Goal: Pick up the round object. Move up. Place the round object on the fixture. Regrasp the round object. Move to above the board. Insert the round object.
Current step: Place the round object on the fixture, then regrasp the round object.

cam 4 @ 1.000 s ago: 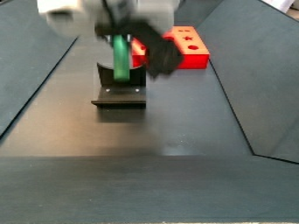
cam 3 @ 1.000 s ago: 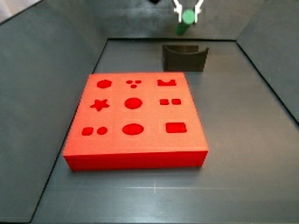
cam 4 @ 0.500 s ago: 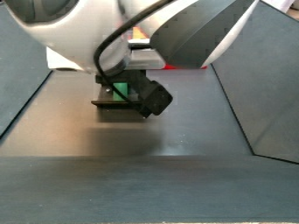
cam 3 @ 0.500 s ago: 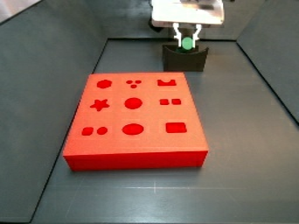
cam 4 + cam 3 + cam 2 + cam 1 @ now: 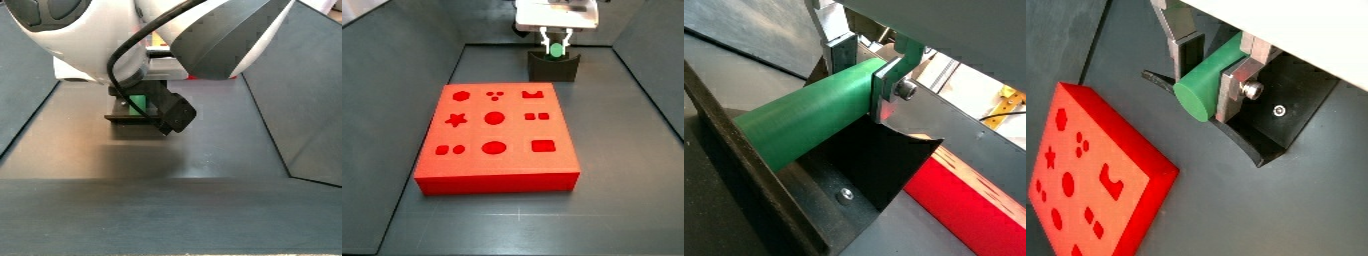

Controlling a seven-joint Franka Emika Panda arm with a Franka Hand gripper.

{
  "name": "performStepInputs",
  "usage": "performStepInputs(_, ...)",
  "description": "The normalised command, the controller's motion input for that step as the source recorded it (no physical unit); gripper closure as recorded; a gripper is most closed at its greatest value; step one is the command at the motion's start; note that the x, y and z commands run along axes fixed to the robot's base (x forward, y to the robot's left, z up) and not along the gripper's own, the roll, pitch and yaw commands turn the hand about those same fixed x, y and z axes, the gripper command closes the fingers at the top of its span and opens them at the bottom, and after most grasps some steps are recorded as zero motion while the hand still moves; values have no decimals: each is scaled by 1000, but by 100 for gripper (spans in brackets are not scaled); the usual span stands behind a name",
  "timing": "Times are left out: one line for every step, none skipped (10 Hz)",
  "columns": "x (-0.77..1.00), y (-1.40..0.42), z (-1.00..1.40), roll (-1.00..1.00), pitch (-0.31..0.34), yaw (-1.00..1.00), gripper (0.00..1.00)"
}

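The round object, a green peg [image 5: 1204, 88], leans at a slant in the curved notch of the fixture [image 5: 1277, 140], a dark block at the far end of the floor [image 5: 553, 68]. My gripper [image 5: 1211, 90] is down over the fixture, its silver fingers [image 5: 1240, 85] shut on the peg's sides. The peg's length runs out past the fingers in a wrist view [image 5: 804, 120]. In a side view only a bit of green [image 5: 555, 47] shows between the fingers. The red board [image 5: 496, 135] with shaped holes lies nearer, apart from the fixture.
Grey walls slope up round the dark floor [image 5: 629, 200]. The arm's white body [image 5: 147, 35] fills the top of a side view and hides the board there. The fixture's base [image 5: 134, 120] shows below it.
A second ago the gripper held the peg at a slant above the fixture. It has come down with the peg slanted in the notch. Nothing has moved in the last half second.
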Motion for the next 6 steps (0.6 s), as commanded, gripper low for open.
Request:
performStepInputs(0, 0, 0, 0, 0, 0, 0)
performStepInputs(0, 0, 1000, -29, 3, -64, 0)
performStepInputs(-9, 7, 1000, -23, 5, -53, 0)
performStepInputs(-15, 10, 1000, -16, 1, -43, 0)
performStepInputs(-25, 9, 1000, -3, -10, -24, 0)
performStepInputs(-37, 9, 1000, 6, -18, -12, 0)
